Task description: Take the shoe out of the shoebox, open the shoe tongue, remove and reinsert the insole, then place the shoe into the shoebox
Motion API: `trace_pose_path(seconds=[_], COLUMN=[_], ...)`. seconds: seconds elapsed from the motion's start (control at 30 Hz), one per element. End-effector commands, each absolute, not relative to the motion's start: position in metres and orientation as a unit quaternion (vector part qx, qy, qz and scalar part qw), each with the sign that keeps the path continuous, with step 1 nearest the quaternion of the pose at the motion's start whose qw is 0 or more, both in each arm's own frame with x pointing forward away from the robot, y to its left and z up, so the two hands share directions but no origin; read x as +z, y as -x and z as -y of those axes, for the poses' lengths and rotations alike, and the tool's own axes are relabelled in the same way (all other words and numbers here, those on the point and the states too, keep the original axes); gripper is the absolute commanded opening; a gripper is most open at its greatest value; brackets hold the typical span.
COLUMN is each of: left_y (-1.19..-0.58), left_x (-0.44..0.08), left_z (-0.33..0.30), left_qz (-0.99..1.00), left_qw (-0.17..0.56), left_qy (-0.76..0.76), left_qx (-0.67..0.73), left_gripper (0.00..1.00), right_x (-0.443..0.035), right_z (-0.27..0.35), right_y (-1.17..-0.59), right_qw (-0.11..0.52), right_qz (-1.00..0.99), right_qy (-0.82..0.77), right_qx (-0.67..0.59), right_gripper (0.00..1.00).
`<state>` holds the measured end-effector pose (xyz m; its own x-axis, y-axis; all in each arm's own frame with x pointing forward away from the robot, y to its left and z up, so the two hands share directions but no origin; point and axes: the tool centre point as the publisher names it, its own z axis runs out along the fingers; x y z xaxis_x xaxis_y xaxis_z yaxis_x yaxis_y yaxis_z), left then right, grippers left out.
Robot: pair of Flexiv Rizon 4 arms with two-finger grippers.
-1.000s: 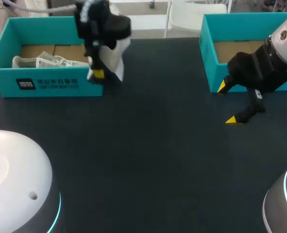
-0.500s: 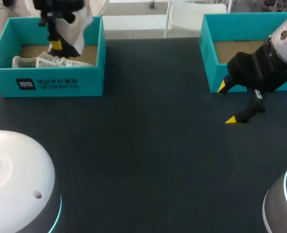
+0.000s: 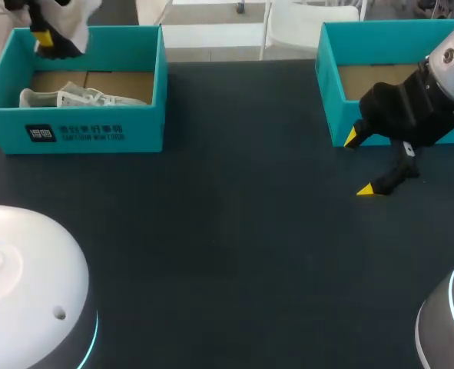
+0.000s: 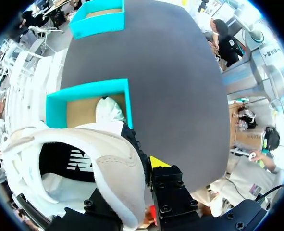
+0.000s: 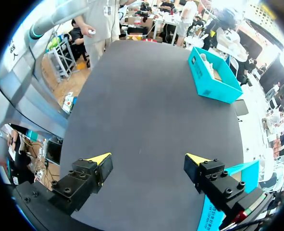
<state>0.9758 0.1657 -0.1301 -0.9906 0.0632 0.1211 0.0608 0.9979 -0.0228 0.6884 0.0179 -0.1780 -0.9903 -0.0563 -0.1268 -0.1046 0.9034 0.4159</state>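
Shoe (image 3: 79, 14) hangs above shoebox's (image 3: 96, 132) far rim (left fingers (image 4: 157, 162) pinching it).

Left shoebox (image 3: 142, 131): the lying shoe (image 3: 77, 98) runs along its front wall, with bare cardboard only behind it. The left gripper (image 3: 44, 37), clamped on the held shoe (image 3: 71, 14), hangs over its back-left corner and blocks entry there. The table (image 3: 227, 231) in front and right of that box is open up to the second shoebox (image 3: 330, 92) and the right gripper (image 3: 359, 163), fingers spread, both well apart to its right.
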Motion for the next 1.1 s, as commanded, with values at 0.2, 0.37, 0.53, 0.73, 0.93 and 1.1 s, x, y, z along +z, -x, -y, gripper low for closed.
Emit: trace_pose_path(seconds=[0.2,0.37,0.53,0.73,0.93,1.1], left_y=[-0.992,-0.992,-0.999,-1.023,-1.055,-1.074], left_x=[-0.127,-0.127,-0.13,-0.14,-0.154,-0.166], left_z=[-0.167,-0.167,-0.17,-0.184,-0.212,-0.237], left_qz=[0.995,0.995,0.994,0.995,0.997,0.998], left_qw=[0.098,0.098,0.094,0.086,0.066,0.045], left_qy=[0.032,0.032,0.05,0.06,0.044,0.035], left_qx=[0.01,0.01,0.006,-0.002,0.0,-0.005], left_gripper=[0.0,0.0,0.0,0.0,0.0,0.0], right_x=[-0.179,-0.179,-0.179,-0.179,-0.179,-0.179], right_z=[-0.02,-0.02,-0.02,-0.02,-0.02,-0.02], right_y=[-0.691,-0.691,-0.691,-0.691,-0.691,-0.691], right_qw=[0.054,0.054,0.054,0.054,0.054,0.054], right_qz=[-0.974,-0.974,-0.974,-0.974,-0.974,-0.974], right_qy=[0.041,0.041,0.041,0.041,0.041,0.041], right_qx=[0.215,0.215,0.215,0.215,0.215,0.215], right_gripper=[1.0,1.0,1.0,1.0,1.0,1.0])
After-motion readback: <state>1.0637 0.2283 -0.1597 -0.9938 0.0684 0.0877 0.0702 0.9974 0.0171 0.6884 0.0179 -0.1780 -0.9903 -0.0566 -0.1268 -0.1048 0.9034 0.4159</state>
